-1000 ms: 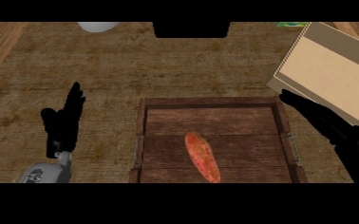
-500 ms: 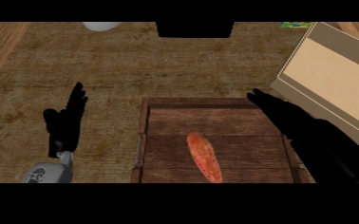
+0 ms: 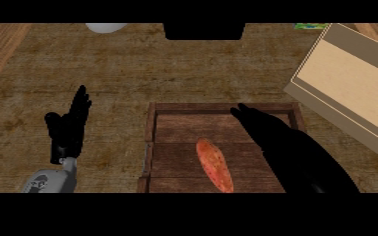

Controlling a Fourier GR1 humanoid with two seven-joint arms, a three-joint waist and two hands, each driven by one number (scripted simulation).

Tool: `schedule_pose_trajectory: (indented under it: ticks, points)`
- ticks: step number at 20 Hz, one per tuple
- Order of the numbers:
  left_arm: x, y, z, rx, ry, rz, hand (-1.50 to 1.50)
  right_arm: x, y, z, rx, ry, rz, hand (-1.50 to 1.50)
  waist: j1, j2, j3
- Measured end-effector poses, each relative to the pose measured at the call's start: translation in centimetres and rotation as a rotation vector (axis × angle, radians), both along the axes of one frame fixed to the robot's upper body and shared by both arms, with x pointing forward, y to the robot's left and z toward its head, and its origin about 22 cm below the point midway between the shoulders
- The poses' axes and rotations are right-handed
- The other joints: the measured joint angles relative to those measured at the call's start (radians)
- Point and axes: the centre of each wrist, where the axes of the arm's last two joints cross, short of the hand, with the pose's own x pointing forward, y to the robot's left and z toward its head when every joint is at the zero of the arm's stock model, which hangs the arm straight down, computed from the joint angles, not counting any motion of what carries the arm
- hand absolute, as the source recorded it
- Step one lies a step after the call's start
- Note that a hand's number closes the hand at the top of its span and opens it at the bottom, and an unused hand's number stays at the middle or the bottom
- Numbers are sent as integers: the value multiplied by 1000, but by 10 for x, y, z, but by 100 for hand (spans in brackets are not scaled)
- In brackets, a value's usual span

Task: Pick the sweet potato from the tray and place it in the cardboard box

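Plainly, the sweet potato (image 3: 214,165) lies in the tray (image 3: 221,107); the right hand (image 3: 275,132), fingers straight, hovers beside it to grasp. Left hand (image 3: 68,127) rests released on the worktop (image 3: 148,65), box (image 3: 341,82) to the right.

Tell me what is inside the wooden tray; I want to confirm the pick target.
The sweet potato lies on the tray floor, left of the right hand, whose straight fingers hang over the tray's right part. Whatever lies beneath that hand is hidden.
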Motion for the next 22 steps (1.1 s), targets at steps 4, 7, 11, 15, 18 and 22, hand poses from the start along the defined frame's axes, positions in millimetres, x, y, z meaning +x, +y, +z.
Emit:
schedule_pose_trajectory:
  ticks: [4,7,11,15,18,22]
  points:
    - [1,-2,2,3,1,1,0,2,17,-7,3,20,13,-150,-1,-1,0]
    - [-4,4,-1,3,-4,6,0,1,26,-13,-18,23,11,-150,-3,-2,0]
    - [-5,0,-3,-5,6,3,0,8,35,-21,-41,38,-6,-150,-4,-1,0]
    - [-6,3,-5,0,-2,6,0,12,43,-24,-45,43,-16,-150,-5,-2,1]
    - [-6,2,-5,-1,3,7,0,16,48,-28,-55,53,-25,-150,-6,-2,0]
    - [-1,0,-1,-1,5,7,0,16,57,-35,-60,65,-27,-150,-8,-2,1]
